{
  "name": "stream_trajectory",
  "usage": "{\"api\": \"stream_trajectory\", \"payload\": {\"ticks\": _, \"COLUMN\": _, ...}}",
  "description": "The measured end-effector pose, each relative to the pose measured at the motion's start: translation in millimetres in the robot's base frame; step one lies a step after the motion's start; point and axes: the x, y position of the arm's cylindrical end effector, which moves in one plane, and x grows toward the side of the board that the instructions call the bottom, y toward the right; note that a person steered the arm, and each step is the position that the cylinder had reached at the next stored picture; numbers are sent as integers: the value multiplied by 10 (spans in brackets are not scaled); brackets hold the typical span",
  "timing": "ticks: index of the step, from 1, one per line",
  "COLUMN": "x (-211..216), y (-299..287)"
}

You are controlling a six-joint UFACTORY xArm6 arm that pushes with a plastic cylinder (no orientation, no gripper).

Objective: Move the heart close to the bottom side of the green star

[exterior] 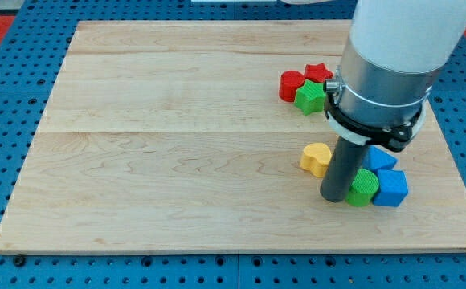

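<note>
A yellow heart point(316, 157) lies on the wooden board at the view's right, below the green star point(311, 97). The green star sits near the view's top right, touching a red cylinder-like block point(291, 84) on its left and a red star point(319, 73) above it. My tip point(333, 196) rests on the board just below and to the right of the yellow heart, close to it, and right against the left side of a green round block point(363, 188).
Two blue blocks lie at the view's right: one point(391, 189) beside the green round block, another point(380, 157) above it, partly hidden by the arm point(394, 64). The board's right edge point(458, 172) is near them.
</note>
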Motion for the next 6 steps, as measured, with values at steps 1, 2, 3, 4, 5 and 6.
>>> {"api": "stream_trajectory", "payload": {"ticks": 1, "x": -140, "y": -58}}
{"api": "stream_trajectory", "payload": {"ticks": 2, "x": -333, "y": -103}}
{"api": "stream_trajectory", "payload": {"ticks": 3, "x": -544, "y": -237}}
{"api": "stream_trajectory", "payload": {"ticks": 4, "x": -800, "y": -405}}
{"api": "stream_trajectory", "payload": {"ticks": 5, "x": -1068, "y": -455}}
{"api": "stream_trajectory", "payload": {"ticks": 6, "x": -1185, "y": -509}}
